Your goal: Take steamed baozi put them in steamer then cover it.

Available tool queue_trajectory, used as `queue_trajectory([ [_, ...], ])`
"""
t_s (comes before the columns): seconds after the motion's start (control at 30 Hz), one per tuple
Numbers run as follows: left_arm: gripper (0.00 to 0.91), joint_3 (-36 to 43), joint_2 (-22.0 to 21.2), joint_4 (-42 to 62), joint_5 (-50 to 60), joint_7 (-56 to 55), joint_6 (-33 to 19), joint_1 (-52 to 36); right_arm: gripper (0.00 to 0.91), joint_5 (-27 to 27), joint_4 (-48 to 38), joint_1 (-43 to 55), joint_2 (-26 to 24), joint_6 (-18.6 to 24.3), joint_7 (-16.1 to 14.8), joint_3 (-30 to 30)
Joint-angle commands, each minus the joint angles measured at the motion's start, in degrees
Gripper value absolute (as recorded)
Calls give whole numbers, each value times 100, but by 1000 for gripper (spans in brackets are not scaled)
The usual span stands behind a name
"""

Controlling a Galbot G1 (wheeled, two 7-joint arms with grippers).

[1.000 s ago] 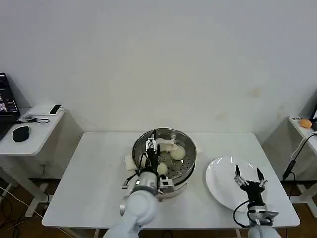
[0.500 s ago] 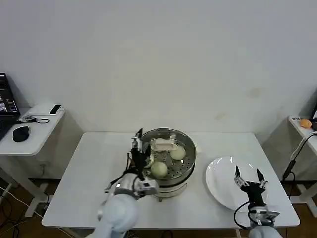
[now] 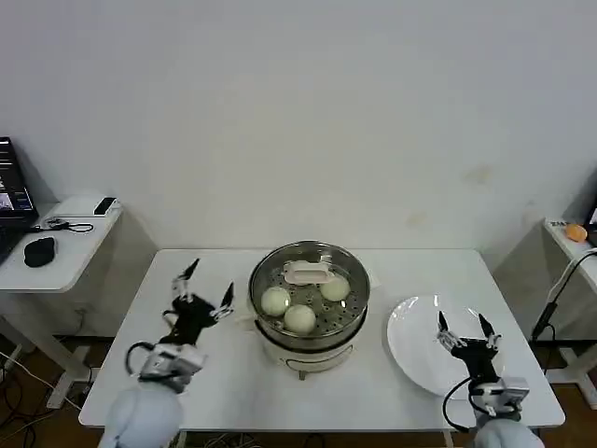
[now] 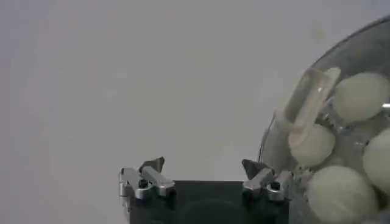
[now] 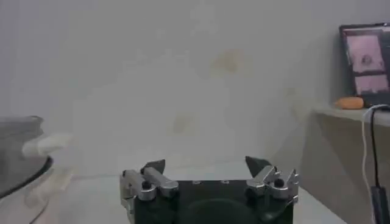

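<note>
- Head view is showing the left gripper [image 3: 202,287] hovering left of the steamer [image 3: 309,301], fingers spread, holding nothing.
- Four baozi [image 3: 298,318] are sitting inside the steamer.
- Right of the steamer, the right gripper [image 3: 462,329] is hanging spread over the plate [image 3: 415,341].
- Left wrist view is showing four baozi [image 4: 339,193].

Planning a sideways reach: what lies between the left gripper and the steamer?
Bare white tabletop, per the head view: the open left gripper hangs just left of the steamer.
</note>
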Motion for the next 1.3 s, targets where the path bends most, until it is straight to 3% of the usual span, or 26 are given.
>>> queue_trajectory([
  [0.03, 907, -1147, 34, 682, -2340, -772, -968, 1191, 907, 20, 411, -142, -300, -591, -43, -273],
  [0.2, 907, -1128, -95, 653, -2725, -768, -615, 1318, 907, -117, 405, -215, -286, -556, -87, -375],
  [0.9, 907, -1101, -417, 658, -2724, -683, -868, 1468, 907, -144, 193, -124, -212, -511, 154, -278],
  [1.3, 907, -1083, -455, 515, -2699, -703, -910, 1577, 907, -247, 172, -79, -218, -564, 56, -307],
])
